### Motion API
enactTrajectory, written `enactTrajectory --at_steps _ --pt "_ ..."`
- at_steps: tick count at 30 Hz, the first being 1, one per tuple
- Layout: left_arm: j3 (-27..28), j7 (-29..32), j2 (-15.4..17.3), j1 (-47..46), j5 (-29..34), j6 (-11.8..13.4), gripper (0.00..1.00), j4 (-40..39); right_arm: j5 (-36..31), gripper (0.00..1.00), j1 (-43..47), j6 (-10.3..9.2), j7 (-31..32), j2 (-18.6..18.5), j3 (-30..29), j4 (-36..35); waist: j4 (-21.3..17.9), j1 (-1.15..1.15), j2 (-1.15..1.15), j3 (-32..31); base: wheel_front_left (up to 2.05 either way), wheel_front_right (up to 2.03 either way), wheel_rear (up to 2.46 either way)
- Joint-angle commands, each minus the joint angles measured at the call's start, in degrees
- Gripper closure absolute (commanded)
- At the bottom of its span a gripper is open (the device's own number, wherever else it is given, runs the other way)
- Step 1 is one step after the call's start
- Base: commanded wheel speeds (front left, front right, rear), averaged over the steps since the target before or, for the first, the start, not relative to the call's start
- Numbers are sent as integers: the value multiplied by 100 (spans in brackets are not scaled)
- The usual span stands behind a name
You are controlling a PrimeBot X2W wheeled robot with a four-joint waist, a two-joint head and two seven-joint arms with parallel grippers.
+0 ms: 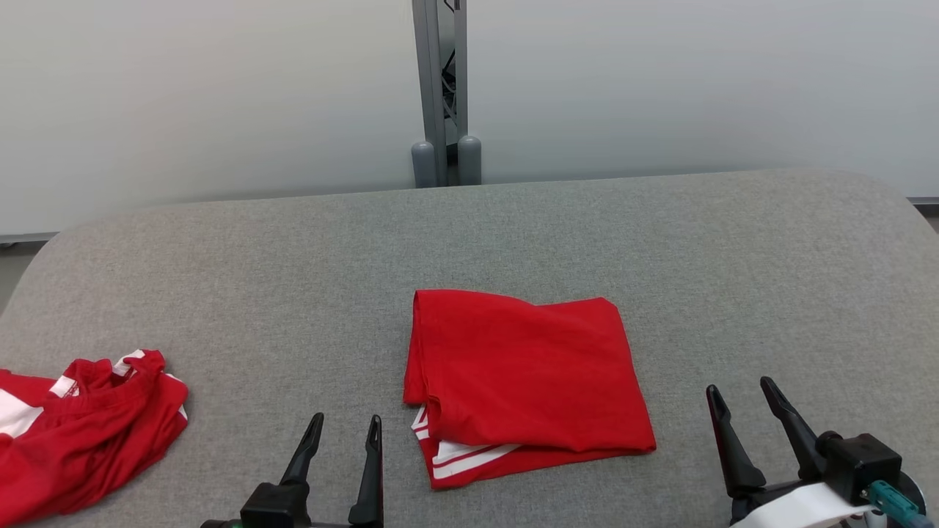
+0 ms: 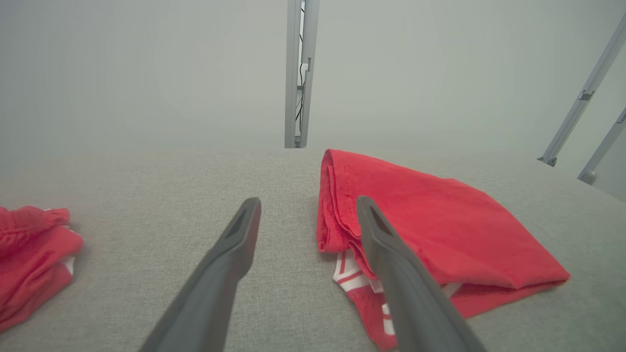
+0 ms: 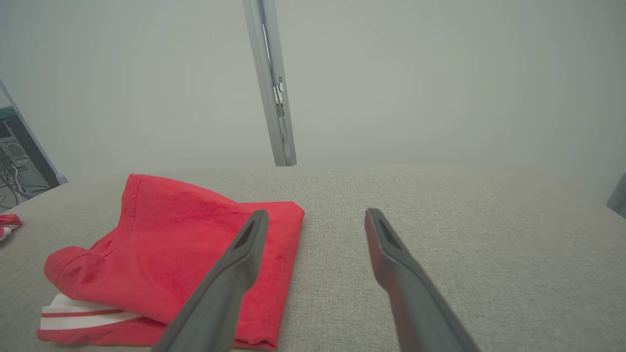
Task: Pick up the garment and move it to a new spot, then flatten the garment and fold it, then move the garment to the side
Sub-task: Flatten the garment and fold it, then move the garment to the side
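Pale, plain wall fills the top of the head view. Below it spreads the grey cloth-covered surface, its far edge running across the frame and curving down at both corners. Bare grey lies wide across the upper part and the right of the frame, and in the band between the two red pieces. The folded red garment lies flat at lower centre, a white-striped layer showing under its near edge. A second red-and-white garment lies crumpled at the lower left, cut by the frame edge, well apart from the folded one. A grey metal post stands at top centre behind the far edge. My left gripper sits at the bottom, just left of the folded garment, fingers spread and empty. My right gripper sits at the lower right, likewise spread and empty.
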Motion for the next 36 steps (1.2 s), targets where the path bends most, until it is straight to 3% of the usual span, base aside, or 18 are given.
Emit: enactTrajectory --at_steps 1,27,31,36 --pt "16 -20 22 33 7 28 0 -18 -39 0 50 -2 -31 -4 -9 -36 -10 0 0 -11 0 0 0" --pt "125 -20 22 63 83 58 0 -252 -76 0 28 -2 -32 162 -71 15 141 0 0 47 0 0 0" --pt "221 -20 23 91 235 50 0 -468 354 0 -238 -2 -31 162 142 474 197 0 0 146 0 0 0" --pt "298 -20 22 101 358 2 0 -675 1522 0 -904 -1 97 73 528 1298 318 0 0 344 0 0 0"
